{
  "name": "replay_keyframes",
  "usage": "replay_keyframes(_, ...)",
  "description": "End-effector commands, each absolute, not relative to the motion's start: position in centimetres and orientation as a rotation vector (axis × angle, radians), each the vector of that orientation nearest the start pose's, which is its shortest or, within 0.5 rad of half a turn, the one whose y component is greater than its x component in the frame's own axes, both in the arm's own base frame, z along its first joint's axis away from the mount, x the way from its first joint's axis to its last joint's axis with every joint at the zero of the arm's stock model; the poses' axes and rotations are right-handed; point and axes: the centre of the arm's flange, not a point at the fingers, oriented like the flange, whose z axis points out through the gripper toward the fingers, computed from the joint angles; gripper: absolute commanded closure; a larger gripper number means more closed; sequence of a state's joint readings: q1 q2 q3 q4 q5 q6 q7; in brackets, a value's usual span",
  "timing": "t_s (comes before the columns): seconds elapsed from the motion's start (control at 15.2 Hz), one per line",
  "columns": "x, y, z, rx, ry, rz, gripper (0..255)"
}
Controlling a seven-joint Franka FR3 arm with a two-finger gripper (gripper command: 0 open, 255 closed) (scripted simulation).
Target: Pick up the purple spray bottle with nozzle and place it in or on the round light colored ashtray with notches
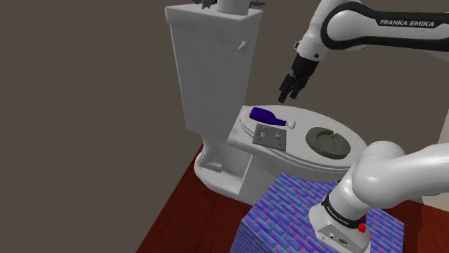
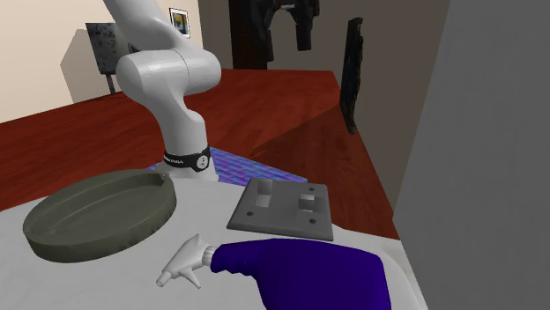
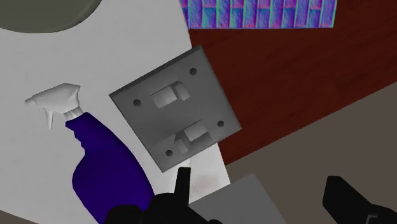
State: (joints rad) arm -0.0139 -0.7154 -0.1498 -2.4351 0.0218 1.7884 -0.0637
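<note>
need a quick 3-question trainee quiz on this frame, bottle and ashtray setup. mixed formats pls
1. True or false: the gripper is shut on the spray bottle.
2. Which thing lies on the toilet lid beside the spray bottle? A) a sponge B) a grey switch plate C) a cup
3. Fill in: the spray bottle lies on its ____, its nozzle end nearer the ashtray.

Key
1. False: the gripper is open, above the lid, holding nothing.
2. B
3. side
</note>
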Motion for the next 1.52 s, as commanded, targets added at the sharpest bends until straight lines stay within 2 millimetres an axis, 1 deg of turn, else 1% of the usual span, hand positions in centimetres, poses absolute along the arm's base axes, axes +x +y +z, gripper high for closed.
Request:
replay_keyframes(0.0, 34.7, -8.3, 52.7, -3.031, 0.05, -0.1, 0)
replay_keyframes(0.53, 37.6, -15.0, 45.1, -3.041, -0.163, -0.044, 0)
replay_keyframes(1.12, 41.7, -22.0, 36.7, -3.035, -0.399, 0.018, 0)
replay_keyframes(1.45, 41.6, -21.8, 34.1, -3.035, -0.399, 0.018, 0)
